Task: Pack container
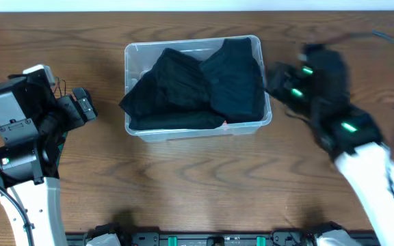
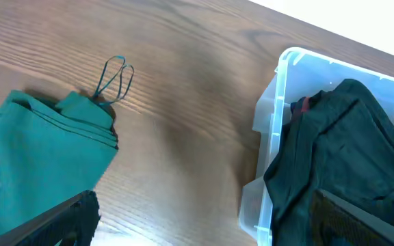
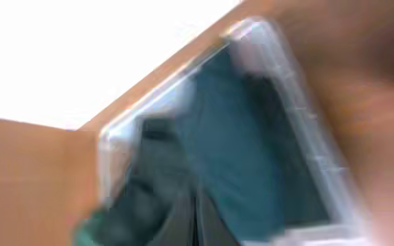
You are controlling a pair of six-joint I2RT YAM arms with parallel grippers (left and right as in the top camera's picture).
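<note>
Container [image 1: 197, 130] is sat mid-bench twd the far edge, long axis run along that edge, stuffed w/ dark clothes [image 1: 197, 85]. Right tool [image 1: 282, 78] is found just beside its right end, so that arm's nearer. It's blurred tho, but pressed together. Left tool [image 1: 84, 106] looks spread, nothing pinched, well off to the left. A green cloth [image 2: 40, 164] is laid by it on the bare wood bench [image 1: 197, 191], w/ plenty of room left btwn cloth and container.

Clear container [image 1: 134, 56] full of dark garments [image 1: 197, 85]

Overhead looks straight down; both wrist views slant in closer, sharing the container [image 1: 195, 132].
</note>
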